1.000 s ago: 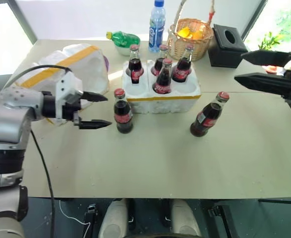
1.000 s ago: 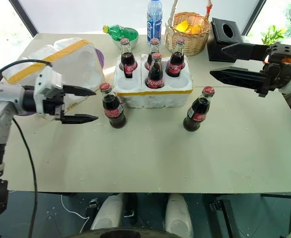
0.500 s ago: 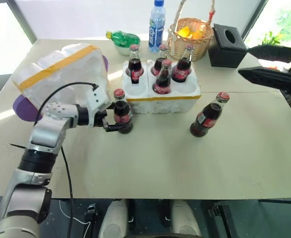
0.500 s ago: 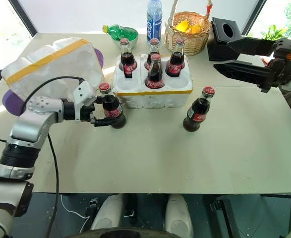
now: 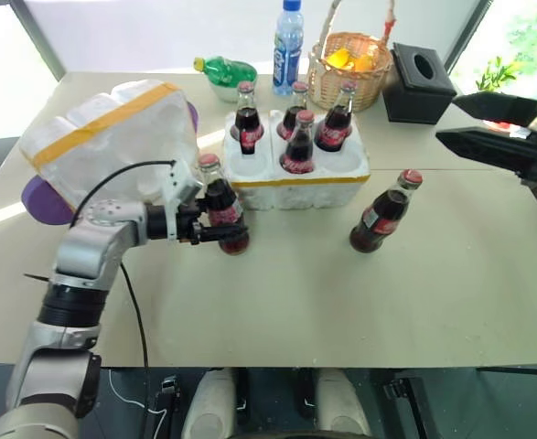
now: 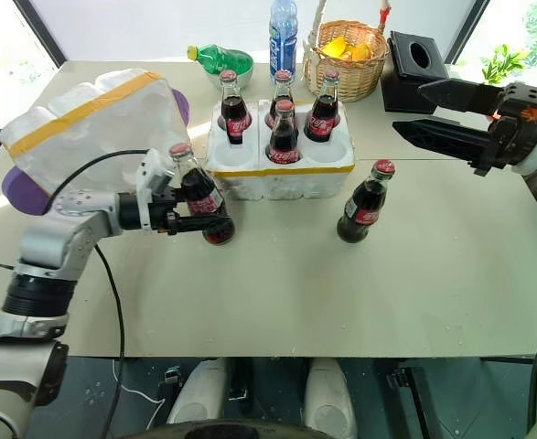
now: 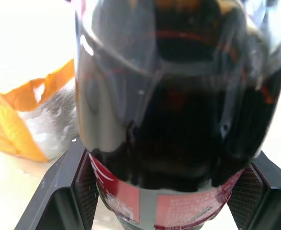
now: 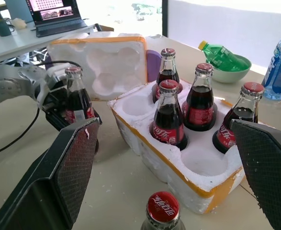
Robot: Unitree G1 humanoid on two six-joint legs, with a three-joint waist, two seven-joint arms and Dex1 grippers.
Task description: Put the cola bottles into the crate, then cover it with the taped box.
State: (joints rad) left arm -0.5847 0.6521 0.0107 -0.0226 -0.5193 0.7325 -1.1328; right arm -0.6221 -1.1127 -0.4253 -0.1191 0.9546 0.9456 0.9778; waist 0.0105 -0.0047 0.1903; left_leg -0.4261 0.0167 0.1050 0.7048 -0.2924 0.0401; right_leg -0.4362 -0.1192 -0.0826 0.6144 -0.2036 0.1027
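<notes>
Both head cams look down over the whole desk point(image 5: 277, 302) from above, same scene. Left wrist cam sits jammed against one cola bottle point(image 7: 174, 96); right wrist cam views the crate point(image 8: 178, 167) from farther back.

1. Four cola bottles point(image 5: 297, 142) stand upright in the crate point(image 5: 295, 177).
2. A fifth point(image 5: 224, 206) leans just left of it.
3. A sixth point(image 5: 382, 212) stands right.
4. The taped box point(image 5: 112, 137) lies left.
</notes>
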